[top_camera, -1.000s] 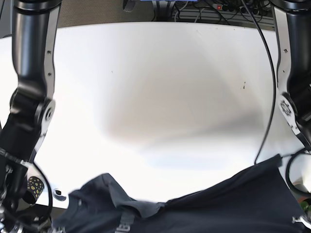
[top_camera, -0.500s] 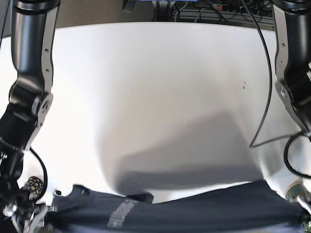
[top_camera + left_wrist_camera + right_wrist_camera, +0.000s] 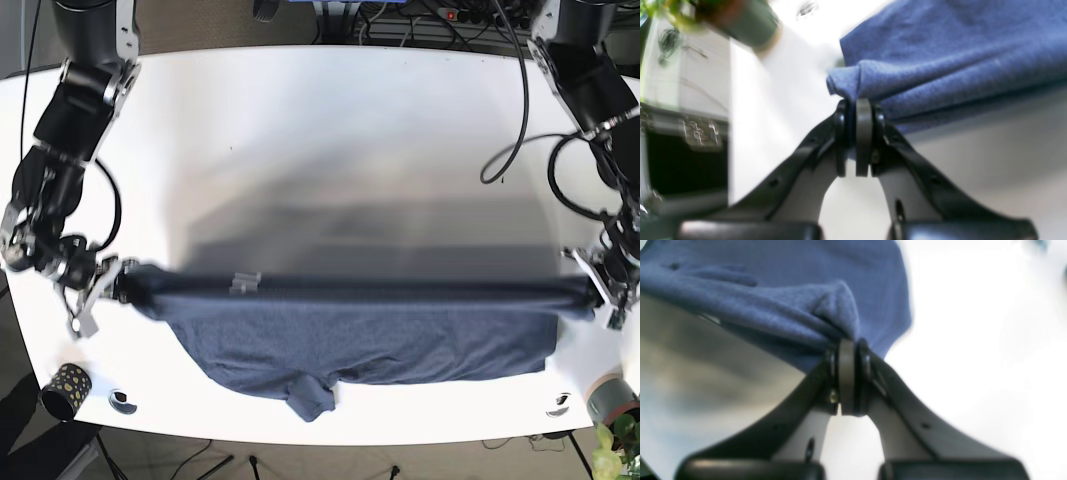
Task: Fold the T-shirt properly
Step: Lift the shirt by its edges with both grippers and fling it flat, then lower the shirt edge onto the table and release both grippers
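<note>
I am holding the shirt [image 3: 360, 330] stretched above the counter [image 3: 330, 150], left end effector [image 3: 598, 296] and right end effector [image 3: 108, 285] each clenched on a corner (soft, light, sagging fabric).

We are finding no readable text, brand, number or sign anywhere. We are seeing a small pale tag [image 3: 243, 282] on the top edge of the T-shirt [image 3: 370, 340] in the base view, but it is blurring too much for us to make out any lettering.
</note>
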